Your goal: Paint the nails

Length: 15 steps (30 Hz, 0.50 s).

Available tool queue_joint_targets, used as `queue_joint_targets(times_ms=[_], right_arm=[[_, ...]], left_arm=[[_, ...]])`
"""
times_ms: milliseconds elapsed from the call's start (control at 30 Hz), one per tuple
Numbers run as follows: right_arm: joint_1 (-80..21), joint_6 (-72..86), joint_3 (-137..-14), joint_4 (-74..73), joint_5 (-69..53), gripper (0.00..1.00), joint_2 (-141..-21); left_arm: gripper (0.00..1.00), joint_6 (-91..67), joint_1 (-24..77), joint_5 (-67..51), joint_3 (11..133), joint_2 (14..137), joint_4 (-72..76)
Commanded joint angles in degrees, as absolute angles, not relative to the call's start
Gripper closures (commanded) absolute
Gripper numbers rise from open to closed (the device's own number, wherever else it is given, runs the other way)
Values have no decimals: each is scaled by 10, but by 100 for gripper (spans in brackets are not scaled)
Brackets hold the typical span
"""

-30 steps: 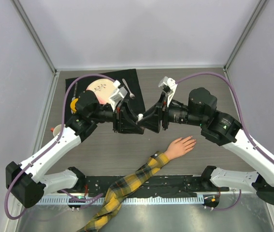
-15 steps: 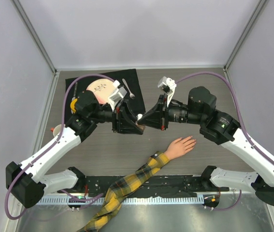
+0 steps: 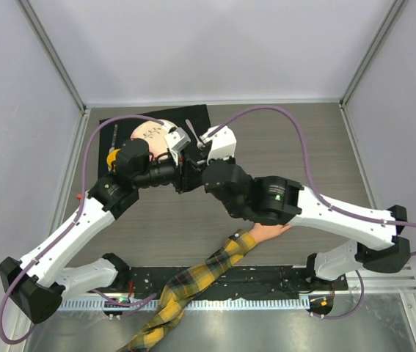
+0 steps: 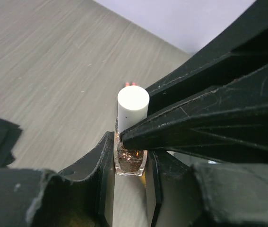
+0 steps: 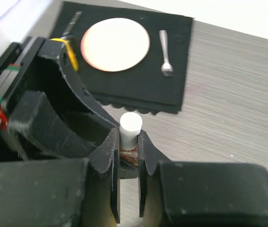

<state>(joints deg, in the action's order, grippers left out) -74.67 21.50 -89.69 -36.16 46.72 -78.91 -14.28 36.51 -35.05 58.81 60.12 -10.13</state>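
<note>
A small glass nail polish bottle (image 4: 130, 160) with a white cap (image 4: 133, 105) is held between both grippers above the table. My left gripper (image 4: 130, 152) is shut on the glass body. My right gripper (image 5: 129, 138) is shut on the reddish glass body, just below the white cap. In the top view the two grippers meet left of centre, left gripper (image 3: 184, 174) facing right gripper (image 3: 200, 173). The peach mannequin hand (image 3: 265, 232) lies in front, mostly under my right arm. Its nails are hidden. The plaid sleeve (image 3: 200, 275) runs to the near edge.
A black mat (image 3: 138, 117) at the back left holds a pale round plate (image 3: 147, 132) and a fork (image 3: 191, 129); both also show in the right wrist view, plate (image 5: 115, 45) and fork (image 5: 166, 53). A yellow object (image 3: 111, 158) lies at the mat's left edge.
My right arm has swung left and forward, so it now lies over the mannequin hand and hides the fingers. The two grippers have shifted a little left, still together at the bottle.
</note>
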Motion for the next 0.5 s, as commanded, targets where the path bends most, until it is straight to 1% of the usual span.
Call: queue_joint_targets(times_ms=[0,33,67,100,133,167,200,267,300,333,367,400,433,467], right_arm=[[-776,232,-940,-397,532,99,-822],[-774,219,-943,-394,512,95,-821],[-764,200,-940,-380,481,88,-814],[-756,191,-934,-374,409,81,-796],[-744,188,-928,-368,363,69,-781],[-718,182,-912,-358,320,65,-767],[-703,180,-901,-352,234,58,-736],[-653,175,-867,-331,143,45,-707],[-636,169,-855,-326,90,43,-693],[-622,165,-844,-318,9,41,-666],[-606,163,-819,-299,-48,38,-653],[-580,161,-806,-288,-83,36,-630],[-567,162,-784,-276,-139,35,-620],[-556,163,-775,-257,-155,34,-611]], left_arm=[[100,-123,358,-293,607,609,-82],[100,-120,358,-304,607,608,-82],[100,-119,358,-315,606,606,-81],[100,-118,358,-343,606,606,-78],[100,-118,358,-357,602,605,-71],[100,-120,358,-374,601,605,-68],[100,-121,358,-407,602,606,-66],[100,-135,358,-446,602,610,-48],[100,-143,358,-491,600,612,-38],[100,-155,358,-512,597,612,-22],[100,-164,358,-532,595,614,-3],[100,-193,358,-582,588,619,30],[100,-212,358,-603,585,621,52],[100,-229,358,-629,582,625,101]])
